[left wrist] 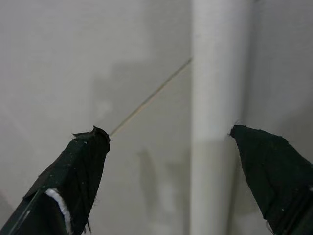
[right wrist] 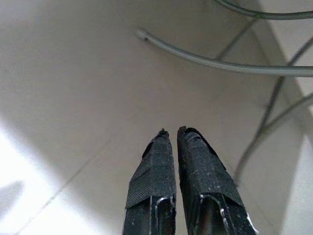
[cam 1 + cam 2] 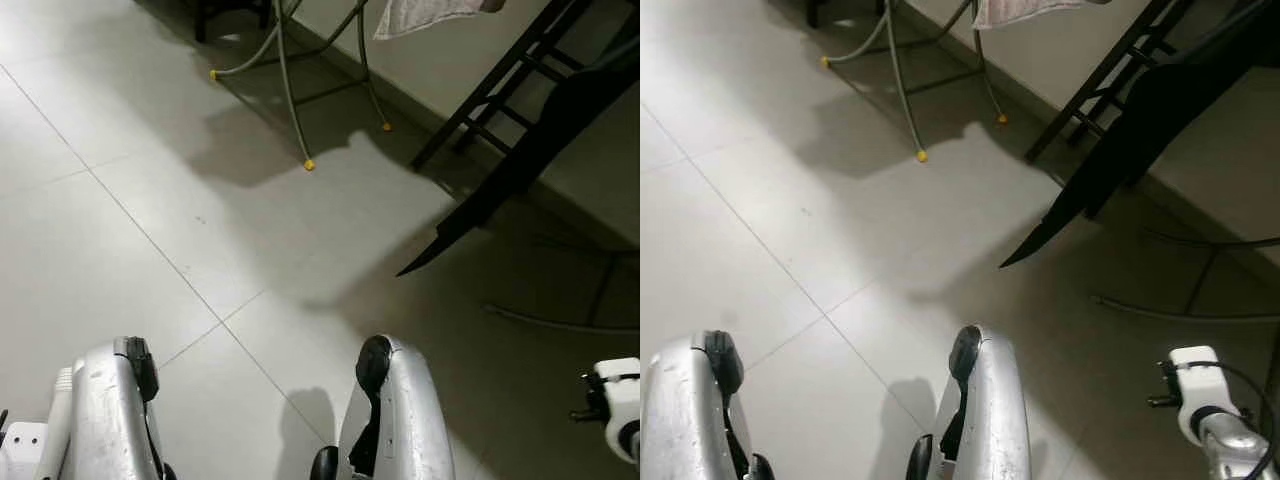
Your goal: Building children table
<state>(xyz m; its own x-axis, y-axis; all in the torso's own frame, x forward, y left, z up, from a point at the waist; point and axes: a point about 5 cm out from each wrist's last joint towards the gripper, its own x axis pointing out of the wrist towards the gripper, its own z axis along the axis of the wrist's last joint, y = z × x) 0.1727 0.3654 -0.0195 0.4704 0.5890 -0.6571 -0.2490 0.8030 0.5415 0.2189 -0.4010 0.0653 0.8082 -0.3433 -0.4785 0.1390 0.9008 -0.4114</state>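
Note:
My left gripper (image 1: 166,131) is open over the pale tiled floor. A white round post (image 1: 222,98) stands upright in its gap, close to one black finger (image 1: 266,166); I cannot tell whether they touch. My right gripper (image 2: 171,131) is shut with nothing in it and points at the floor near a thin grey tube (image 2: 220,61). In the eye views the white wrist piece of my right arm (image 3: 615,400) hangs low on the right, and two silver parts of my body (image 3: 395,420) stand at the bottom.
A grey metal rack with yellow feet (image 3: 309,164) and a cloth (image 3: 425,15) on it stands ahead by the wall. A black ladder-like frame (image 3: 500,100) and a black slanted panel (image 3: 520,170) lean at the right. Open tiled floor (image 3: 150,200) lies ahead left.

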